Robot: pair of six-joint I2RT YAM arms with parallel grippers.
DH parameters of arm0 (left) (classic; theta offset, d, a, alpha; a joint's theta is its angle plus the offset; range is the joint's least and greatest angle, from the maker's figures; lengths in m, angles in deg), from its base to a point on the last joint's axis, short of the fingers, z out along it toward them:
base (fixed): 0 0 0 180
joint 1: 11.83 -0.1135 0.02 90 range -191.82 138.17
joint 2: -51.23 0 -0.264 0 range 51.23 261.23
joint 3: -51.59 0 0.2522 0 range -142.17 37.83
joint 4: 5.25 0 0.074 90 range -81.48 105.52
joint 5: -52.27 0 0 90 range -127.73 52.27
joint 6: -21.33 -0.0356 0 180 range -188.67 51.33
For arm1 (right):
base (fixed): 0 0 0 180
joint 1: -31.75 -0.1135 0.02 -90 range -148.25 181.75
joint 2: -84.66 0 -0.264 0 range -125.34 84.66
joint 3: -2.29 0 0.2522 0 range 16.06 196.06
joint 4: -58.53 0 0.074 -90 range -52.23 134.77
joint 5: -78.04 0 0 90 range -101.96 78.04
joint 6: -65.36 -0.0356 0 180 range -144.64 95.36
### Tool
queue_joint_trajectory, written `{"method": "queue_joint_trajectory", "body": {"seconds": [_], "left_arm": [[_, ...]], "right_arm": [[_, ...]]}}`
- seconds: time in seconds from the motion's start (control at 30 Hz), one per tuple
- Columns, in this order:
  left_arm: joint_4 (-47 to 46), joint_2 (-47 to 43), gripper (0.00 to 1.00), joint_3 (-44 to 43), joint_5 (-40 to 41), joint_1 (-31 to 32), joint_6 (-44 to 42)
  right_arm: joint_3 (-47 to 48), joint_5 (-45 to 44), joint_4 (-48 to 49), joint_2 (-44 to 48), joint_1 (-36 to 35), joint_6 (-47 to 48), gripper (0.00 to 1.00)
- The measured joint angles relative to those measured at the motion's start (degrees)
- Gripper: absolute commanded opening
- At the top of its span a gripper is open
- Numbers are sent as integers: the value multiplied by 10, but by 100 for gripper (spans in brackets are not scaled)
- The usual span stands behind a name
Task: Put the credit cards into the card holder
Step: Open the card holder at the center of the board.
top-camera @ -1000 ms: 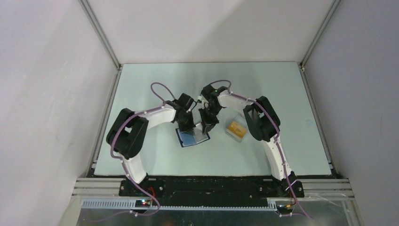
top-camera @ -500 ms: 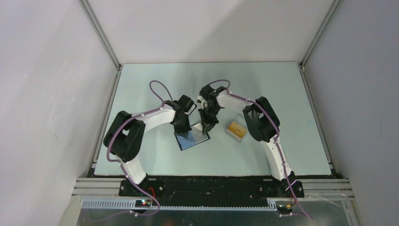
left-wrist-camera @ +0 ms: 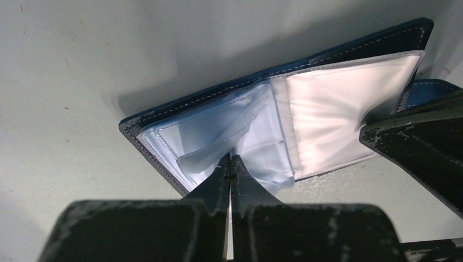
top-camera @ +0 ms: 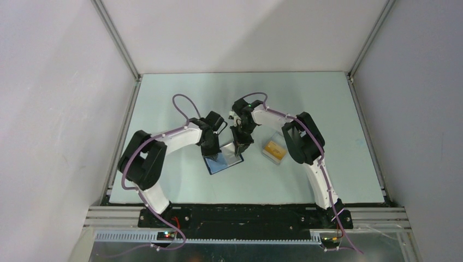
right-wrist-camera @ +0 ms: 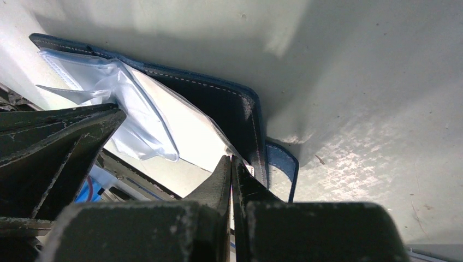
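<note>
Card holder (top-camera: 224, 163) lies open mid-table. Left gripper (left-wrist-camera: 230, 162) clenched, tips against its clear sleeves — right gripper (right-wrist-camera: 231, 162) clenched too, at its right edge. Credit cards (top-camera: 273, 147) sit in the clear case (top-camera: 279, 158) just right of it.

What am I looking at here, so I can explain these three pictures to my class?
Two robot arms are bolted at a table's near edge. One picture looks down from above; the other two come from cameras on each wrist. The left arm and right arm meet over an open blue card holder with clear sleeves. Both sets of jaws are shut, tips against it; neither plainly holds anything. Orange cards lie in a clear case to its right.
</note>
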Motion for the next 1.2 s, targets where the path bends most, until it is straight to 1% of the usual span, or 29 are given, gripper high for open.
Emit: {"method": "queue_joint_trajectory", "body": {"seconds": [0.23,0.33,0.43,0.53,0.63,0.9,1.0,1.13,1.2], "left_arm": [[9,-23,1,2,-11,-1,-8],[15,-49,4,-5,-26,-4,-12],[4,-78,5,-16,-43,-9,-11],[-13,-103,4,-17,-54,-18,-10],[-26,-114,2,-2,-55,-30,-9],[-20,-115,0,93,-56,-36,-3],[-18,-107,0,99,-58,-36,-4],[-19,-70,0,97,-65,-37,-3],[-19,-70,0,97,-65,-38,-1]], "right_arm": [[-7,16,8,2,4,2,0],[-7,16,8,2,4,3,0],[-9,16,9,3,4,6,0],[-9,17,10,3,4,7,0],[-10,19,11,4,4,10,0],[-12,21,14,5,5,11,0],[-13,21,15,6,5,11,2],[-15,22,17,7,5,11,5],[-17,24,19,7,6,11,6]]}}
